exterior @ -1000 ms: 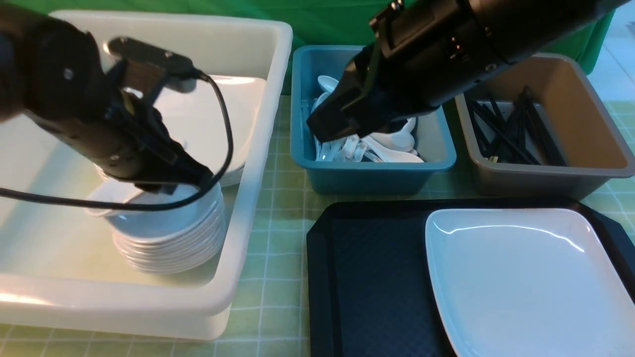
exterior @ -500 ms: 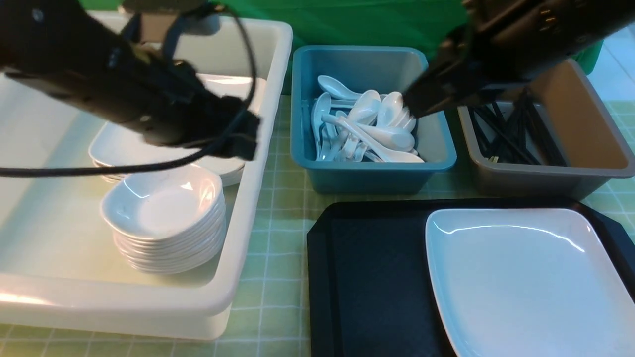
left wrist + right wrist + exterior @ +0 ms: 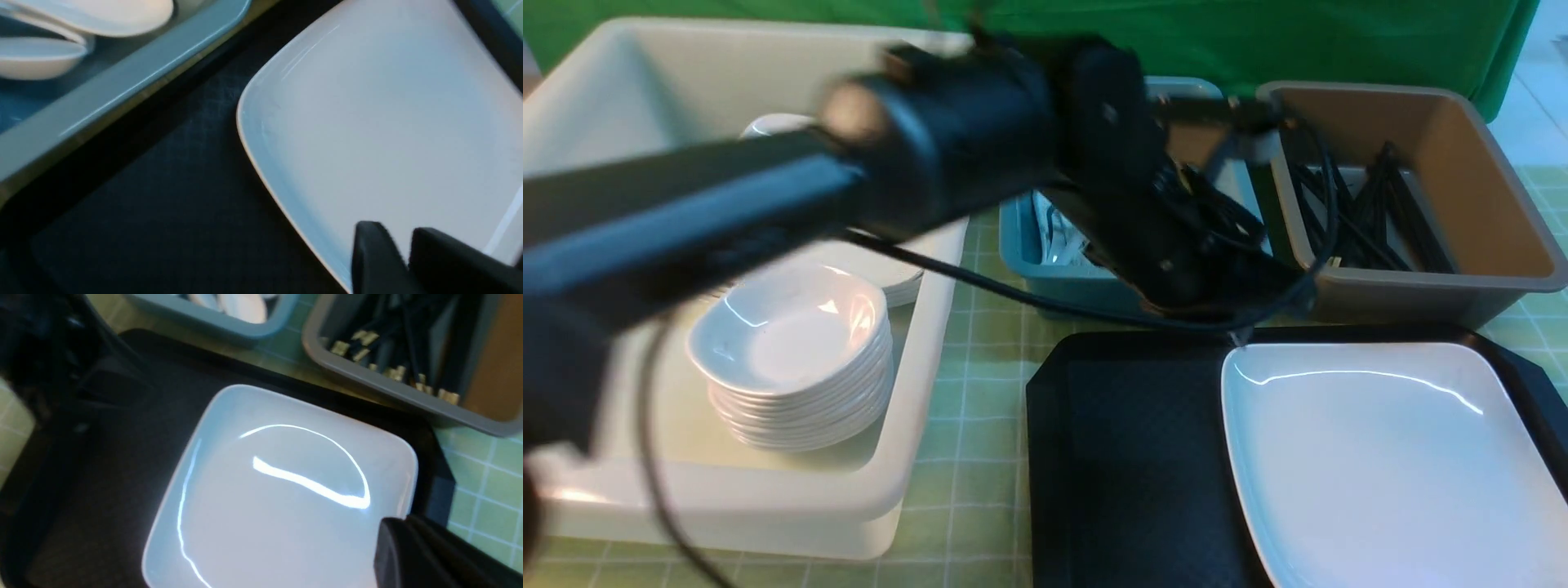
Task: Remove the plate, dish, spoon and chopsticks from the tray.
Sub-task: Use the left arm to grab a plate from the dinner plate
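Observation:
The white plate (image 3: 1388,465) lies on the right half of the black tray (image 3: 1127,457), and nothing else shows on the tray. My left arm reaches across from the left. Its gripper (image 3: 1241,335) hangs at the plate's far left corner, slightly open (image 3: 402,241) and empty, well above the plate (image 3: 367,102). My right gripper (image 3: 398,528) is shut and empty over the plate's (image 3: 265,506) right edge; it is outside the front view. A stack of dishes (image 3: 792,335) sits in the white tub. Spoons (image 3: 81,16) lie in the teal tub, chopsticks (image 3: 1364,220) in the brown tub.
The white tub (image 3: 931,343) stands left of the tray and also holds flat plates behind the dish stack. The teal tub (image 3: 1054,286) and the brown tub (image 3: 1462,286) stand just beyond the tray's far edge. Green checked cloth covers the table.
My left arm has swung from the dish stack in the white tub rightwards to the plate's far left corner. My right arm has drawn back from the teal tub, out of the front view.

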Robot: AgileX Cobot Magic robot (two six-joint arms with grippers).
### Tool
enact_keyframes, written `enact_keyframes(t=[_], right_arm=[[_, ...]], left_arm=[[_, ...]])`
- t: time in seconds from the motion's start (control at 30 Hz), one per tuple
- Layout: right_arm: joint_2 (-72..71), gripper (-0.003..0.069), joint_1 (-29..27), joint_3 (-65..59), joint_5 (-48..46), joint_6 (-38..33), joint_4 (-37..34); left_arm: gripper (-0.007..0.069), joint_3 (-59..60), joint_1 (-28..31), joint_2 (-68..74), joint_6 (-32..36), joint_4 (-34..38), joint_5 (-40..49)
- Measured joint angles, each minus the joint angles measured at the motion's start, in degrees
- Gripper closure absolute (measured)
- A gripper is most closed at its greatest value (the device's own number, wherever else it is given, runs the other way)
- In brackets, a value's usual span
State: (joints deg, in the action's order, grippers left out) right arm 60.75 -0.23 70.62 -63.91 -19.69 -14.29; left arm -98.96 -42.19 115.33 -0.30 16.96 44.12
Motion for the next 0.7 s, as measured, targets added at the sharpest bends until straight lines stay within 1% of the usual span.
enact_keyframes(t=[0.03,0.07,0.17,0.2,0.23,0.27,0.37,0.5,0.67,0.7], right_arm=[[-0.7,0.0665,-0.7,-0.5,0.1,0.0,0.0],[-1.9,0.0665,-1.6,-1.2,0.2,0.1,0.1],[-3.1,0.0665,-2.3,-1.5,0.2,0.5,0.1],[-3.2,0.0665,-2.5,-1.6,0.1,0.5,0.0],[-3.2,0.0665,-2.5,-1.6,0.1,0.5,0.0],[-3.2,0.0665,-2.5,-1.7,0.0,0.5,0.0],[-3.2,0.0665,-2.5,-1.8,0.0,0.5,0.0],[-3.2,0.0665,-2.5,-1.8,0.2,0.5,0.0],[-3.2,0.0665,-2.5,-1.8,0.2,0.5,-0.1],[-3.2,0.0665,-2.5,-1.8,0.2,0.5,-0.1]], left_arm=[[0.0399,-0.9,0.0,1.7,-0.4,-0.1,-0.4],[0.0338,-1.8,0.0,4.0,-1.0,-0.1,-1.3],[0.0195,-3.3,0.0,8.4,-1.4,-0.5,-3.8],[0.0158,-3.8,0.0,9.6,-1.4,-0.5,-4.5],[0.0146,-4.0,0.0,10.3,-1.4,-0.4,-5.0],[0.0111,-4.1,0.0,11.5,-1.5,-0.2,-6.3],[0.0087,-4.6,0.0,13.1,-1.5,0.3,-8.7],[0.0090,-4.7,0.0,15.6,-1.0,1.9,-12.8],[0.0150,-5.1,0.0,16.9,2.2,4.1,-15.1],[0.0188,-5.1,0.0,17.1,3.4,4.5,-15.3]])
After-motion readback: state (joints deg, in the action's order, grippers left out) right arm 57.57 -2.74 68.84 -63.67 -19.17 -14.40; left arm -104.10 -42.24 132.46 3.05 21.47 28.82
